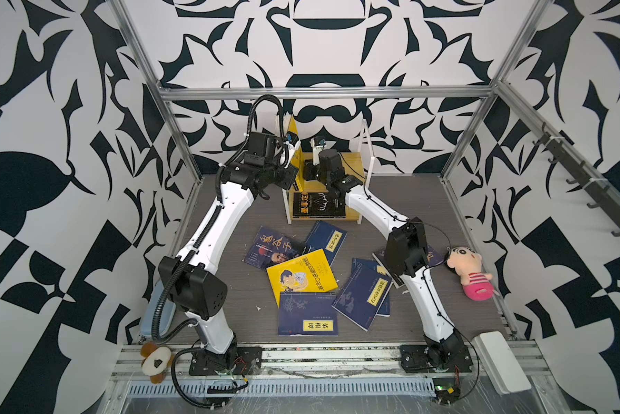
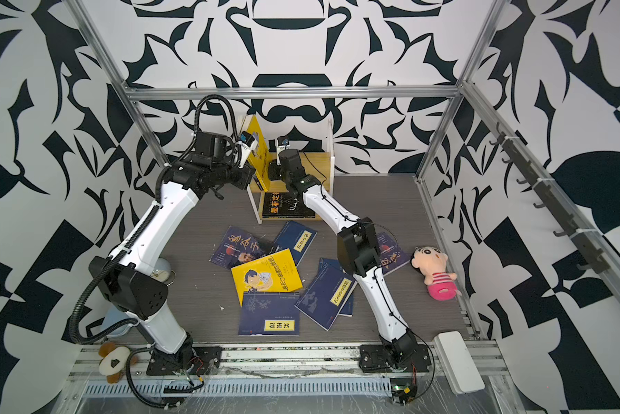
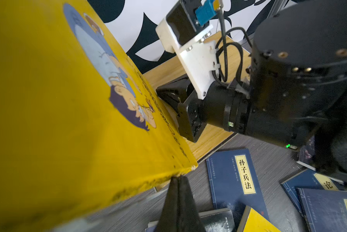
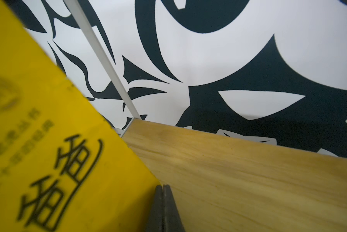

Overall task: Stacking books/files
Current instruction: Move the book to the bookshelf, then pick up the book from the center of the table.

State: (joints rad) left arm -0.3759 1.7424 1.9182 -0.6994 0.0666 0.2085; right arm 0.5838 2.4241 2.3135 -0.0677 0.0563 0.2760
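A yellow cartoon-cover book (image 1: 294, 134) (image 3: 68, 120) stands on edge at the left end of the wooden rack (image 1: 355, 165), tilted. My left gripper (image 3: 178, 177) is shut, its tips against that book's lower edge near a corner. My right gripper (image 4: 163, 185) (image 3: 160, 93) is shut too, with its tips pressed on the book's cover (image 4: 38, 140) just above the rack's floor. Neither holds anything. A black book (image 1: 319, 206) lies flat in the rack. Loose on the table are another yellow book (image 1: 301, 276), navy books (image 1: 307, 315) (image 1: 364, 299) (image 1: 327, 238) and a purple-blue face cover (image 1: 272, 247).
A pink plush doll (image 1: 471, 274) lies at the right edge. A white flat box (image 1: 502, 360) sits at the front right. A light-blue pencil case (image 1: 150, 315) and a brown plush (image 1: 156, 362) are at the front left. Another dark book (image 1: 434, 256) lies partly under the right arm.
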